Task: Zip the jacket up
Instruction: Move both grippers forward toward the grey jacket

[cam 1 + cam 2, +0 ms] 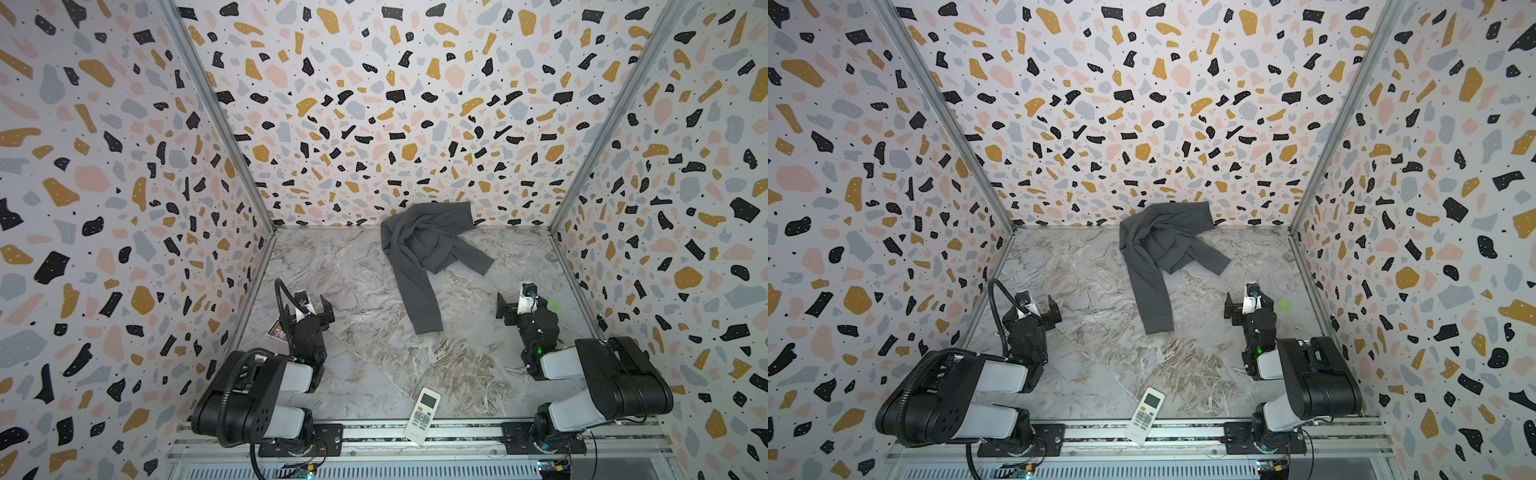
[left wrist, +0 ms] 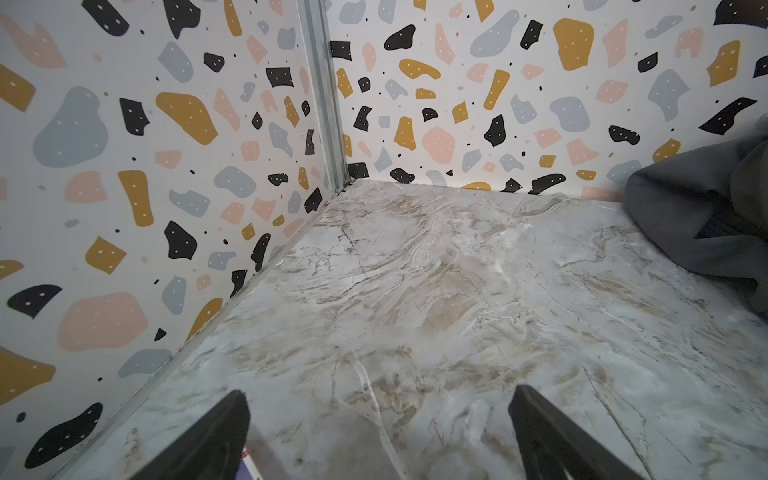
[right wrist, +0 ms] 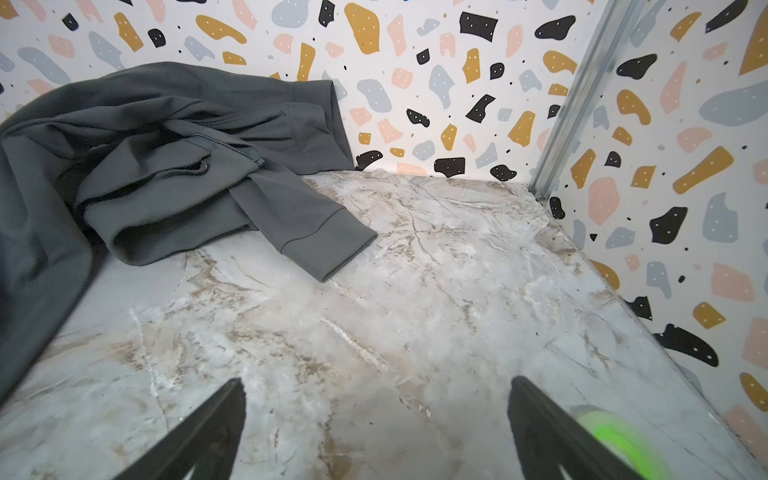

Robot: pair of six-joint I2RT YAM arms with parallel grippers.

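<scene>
So here's where I'm at: both arms are tucked in well short of the back wall [image 1: 395, 124], and both my claws are spread wide with nothing in them. You can see the left claw [image 2: 380, 395] and the right claw [image 3: 376, 384] framing bare bench [image 1: 365, 374] in the wrist views. That makes sense to me, since no zipping has started. The jacket [image 1: 419, 245] is heaped right against the back wall, with its upper edge riding a little way up it. One long sleeve [image 1: 417, 299] trails away from the wall toward the middle of the bench, and a shorter-looking sleeve [image 1: 469, 255] is flung off toward my right arm's side. I reckon it's just a dumped pile, so I'd have to spread it flat before any zip work. The annoying part is that I can't find the zip pull. In the right wrist view there's a stitched strip [image 3: 232, 147] running across the folds that might be the zip edge, but I can't say for sure. The collar and the front opening are buried in the bunching. My left wrist view only catches a cut-off corner of the jacket. There's also a white remote [image 1: 422, 414] lying farthest from the back wall, half on the front rail. A blurry green thing [image 3: 615, 436] sits by my right claw, and something colourful [image 1: 276, 330] is mostly hidden under my left arm. No clue what either of those is.
</scene>
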